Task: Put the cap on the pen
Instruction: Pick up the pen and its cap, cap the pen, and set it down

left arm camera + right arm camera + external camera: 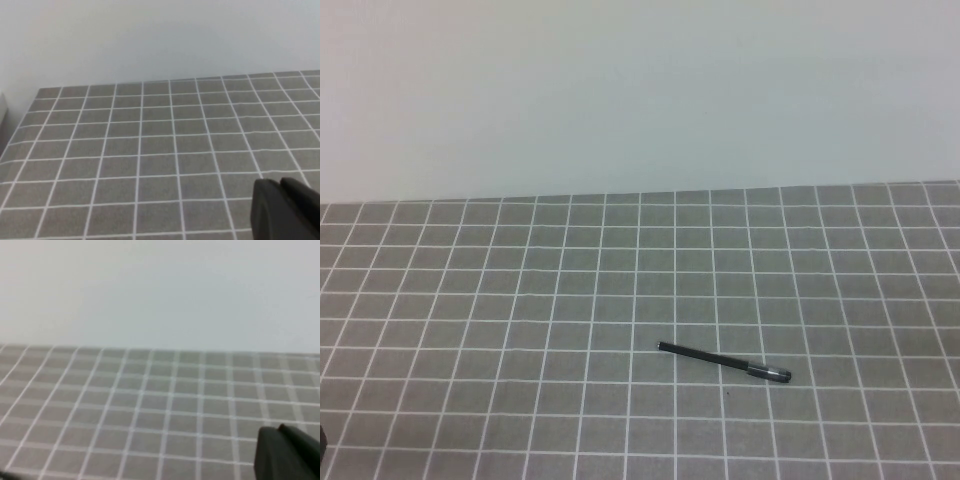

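One pen (724, 361): only item on gridded grey table (470, 300), right of centre, toward robot's side; no separate cap seen anywhere.
Pen axis: roughly left-right across table w/ slight slant; thin black end at left & a bit farther from robot, thicker greyish end at right & nearer.
Cap status: can't tell if greyish end is the cap; too small.
Left gripper (282, 207): only a dark bit shows in its wrist view, over bare grid; just a dark edge in high view, at lower left; open or closed, can't tell.
Right gripper (286, 450): likewise a dark bit in its wrist view, grid below, pale wall (150, 290) beyond; not in high view; open or closed, can't tell.
Pen vs grippers: pen absent from left wrist view, only a dark bit of it at bottom left corner of right one, so prob. well apart from both.
Nearer arm: prob. right, since pen sits on right half.
Next move, est.: come down from above, jaws set across the long axis.
Writing/brands: none legible on pen or table.
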Motion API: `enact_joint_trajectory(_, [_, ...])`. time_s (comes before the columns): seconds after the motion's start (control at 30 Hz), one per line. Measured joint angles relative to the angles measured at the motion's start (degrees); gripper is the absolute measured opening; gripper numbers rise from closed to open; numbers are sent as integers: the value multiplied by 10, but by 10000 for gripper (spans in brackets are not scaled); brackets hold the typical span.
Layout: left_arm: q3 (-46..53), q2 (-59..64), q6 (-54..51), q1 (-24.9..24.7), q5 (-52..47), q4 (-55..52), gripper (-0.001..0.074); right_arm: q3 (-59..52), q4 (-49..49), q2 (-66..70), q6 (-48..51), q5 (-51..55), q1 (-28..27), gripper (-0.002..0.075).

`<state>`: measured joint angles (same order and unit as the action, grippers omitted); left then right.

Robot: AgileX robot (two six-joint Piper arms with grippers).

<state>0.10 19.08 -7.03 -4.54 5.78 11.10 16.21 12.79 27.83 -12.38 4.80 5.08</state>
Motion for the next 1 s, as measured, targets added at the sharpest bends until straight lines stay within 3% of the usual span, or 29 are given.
enact_joint_trajectory(0.23, [0,-115,41,8,-121,-1,-1,-68,0,-124,2,2,-72,-4])
enact_joint_trajectory(0.43, [0,-180,53,8,-230,-2,-1,-125,-6,-203,1,18,-90,-4])
enact_joint_trajectory(0.73, [0,-191,63,8,-235,-2,-1,-178,-14,-296,1,139,-92,-4])
enact_joint_trajectory(1.0, [0,-191,63,8,-236,-3,-1,-179,-14,-295,1,145,-92,-4])
